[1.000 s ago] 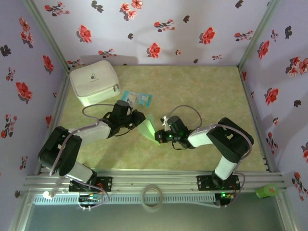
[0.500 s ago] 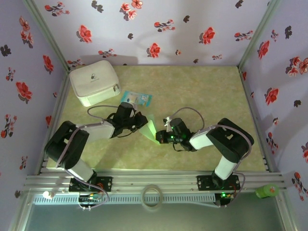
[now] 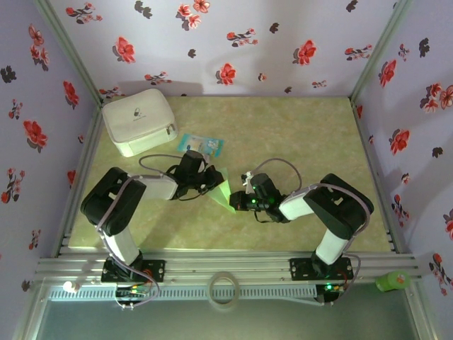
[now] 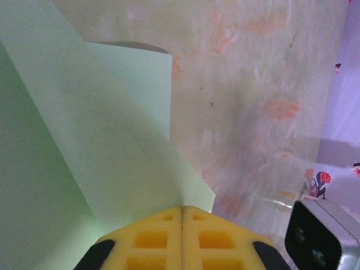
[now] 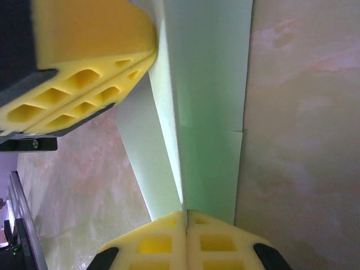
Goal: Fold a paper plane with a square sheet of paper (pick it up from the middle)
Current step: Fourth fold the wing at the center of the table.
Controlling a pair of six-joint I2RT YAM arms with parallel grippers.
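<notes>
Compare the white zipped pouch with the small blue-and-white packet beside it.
The white pouch is bulky and boxy, while the packet is flat and much smaller. The pouch is plain white with a small dark mark on top, whereas the packet is blue with white patches. The pouch sits by the far-left wall and the packet lies nearer the middle. Both rest on the tabletop.

The pouch (image 3: 139, 120) is sitting in the far left corner of the worktop (image 3: 297, 134), the packet (image 3: 201, 145) is lying just right of it, and nearer, mid-worktop, the sheet of paper (image 3: 221, 193) is sitting between the left end effector (image 3: 211, 185) and the right end effector (image 3: 239, 201).
</notes>
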